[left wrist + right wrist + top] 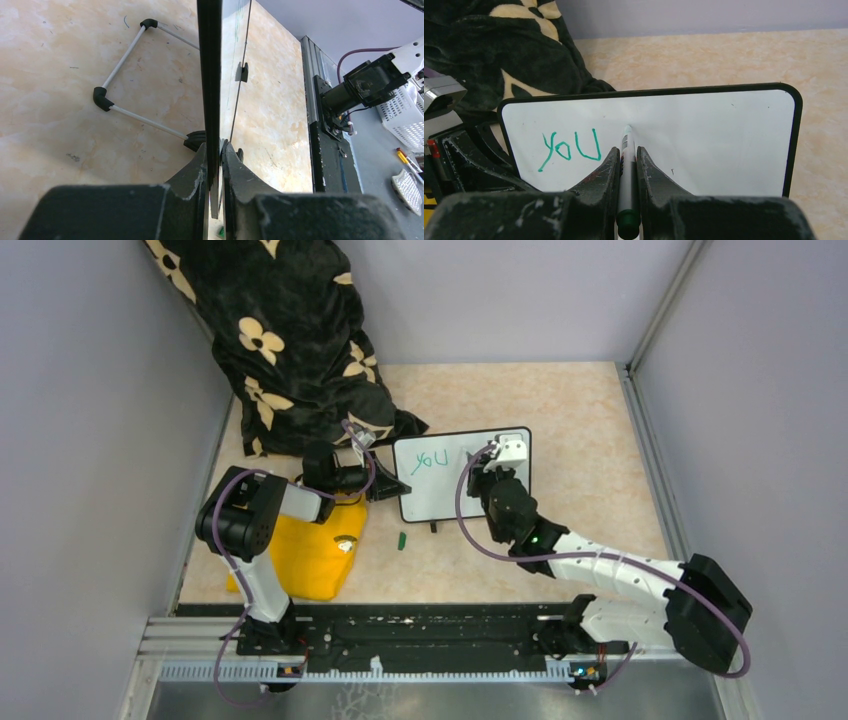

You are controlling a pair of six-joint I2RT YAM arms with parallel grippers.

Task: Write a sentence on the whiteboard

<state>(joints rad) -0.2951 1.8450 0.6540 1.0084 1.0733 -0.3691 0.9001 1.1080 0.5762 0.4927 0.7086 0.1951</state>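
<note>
The whiteboard (445,492) stands upright mid-table, white with a thin black frame. My left gripper (393,487) is shut on its left edge; in the left wrist view the board's edge (210,75) runs up from between the gripper (214,146) jaws. Of the sentence, only the green word "you" (571,147) is on the board, at upper left (432,462). My right gripper (626,151) is shut on a green marker (626,170). The marker's tip touches the board just right of "you". In the top view the right gripper (486,473) is in front of the board's right half.
A black cloth with cream flowers (290,340) is heaped behind the board at the left. A yellow cloth (310,558) lies under the left arm. A small green cap (401,540) lies in front of the board. A white-rod stand (125,80) props the board from behind.
</note>
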